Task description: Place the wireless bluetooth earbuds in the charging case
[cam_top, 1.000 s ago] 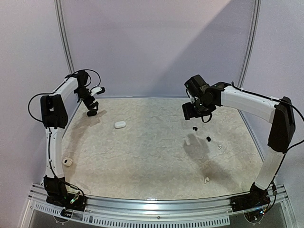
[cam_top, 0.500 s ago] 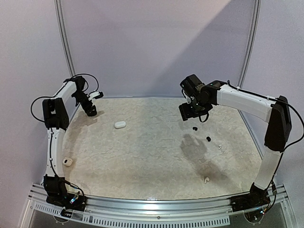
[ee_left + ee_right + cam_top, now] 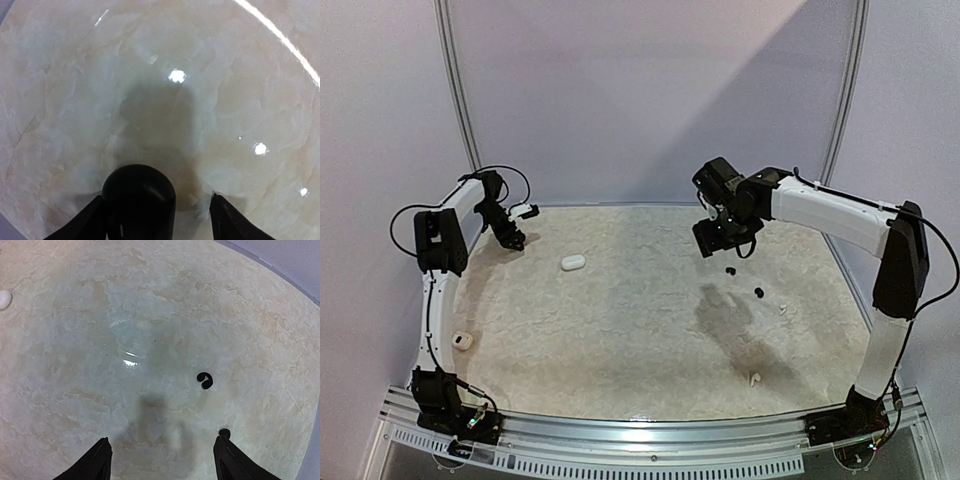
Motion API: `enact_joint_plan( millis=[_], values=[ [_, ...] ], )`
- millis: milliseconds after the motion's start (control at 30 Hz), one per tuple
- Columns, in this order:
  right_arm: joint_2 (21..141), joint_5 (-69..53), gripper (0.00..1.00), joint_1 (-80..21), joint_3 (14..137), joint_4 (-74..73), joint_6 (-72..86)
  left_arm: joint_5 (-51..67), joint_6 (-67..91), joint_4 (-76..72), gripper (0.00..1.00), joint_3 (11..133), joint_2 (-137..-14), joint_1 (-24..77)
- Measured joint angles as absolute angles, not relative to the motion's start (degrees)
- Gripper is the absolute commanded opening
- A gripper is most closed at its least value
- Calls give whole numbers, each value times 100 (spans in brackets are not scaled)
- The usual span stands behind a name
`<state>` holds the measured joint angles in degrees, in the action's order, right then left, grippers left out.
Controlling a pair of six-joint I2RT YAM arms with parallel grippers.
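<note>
tabletop (image 3: 620, 340): beige, marble-patterned, glossy, with bright glare spots. far wall (image 3: 650, 90): plain pale lilac, a diagonal shadow across it. curved metal left pole (image 3: 455, 90) and right pole (image 3: 850, 90) stand against it. aluminium rail (image 3: 650, 432) runs along the near edge.

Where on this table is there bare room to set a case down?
The widest bare patch is the middle of the table, between the white case on the left and the black earbuds on the right, running down to the near edge. The right side is crowded: the black earbuds and white earbuds lie scattered there.
</note>
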<state>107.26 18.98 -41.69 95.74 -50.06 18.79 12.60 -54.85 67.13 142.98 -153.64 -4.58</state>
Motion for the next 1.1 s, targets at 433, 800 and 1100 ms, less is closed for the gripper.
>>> enact_joint_plan(
  millis=[433,800,1100],
  values=[
    [10731,2086,71,-4254,9679,-5109,1876,1461,-5507,6477,29,13605,-15030,-460],
    [10731,2088,71,-4270,9625,-5017,1752,1439,-5461,6025,0,12919,-14656,-451],
    [10685,2038,71,-4270,9640,-4678,1750,1922,-5312,5948,0,12724,-14073,-388]
  ],
)
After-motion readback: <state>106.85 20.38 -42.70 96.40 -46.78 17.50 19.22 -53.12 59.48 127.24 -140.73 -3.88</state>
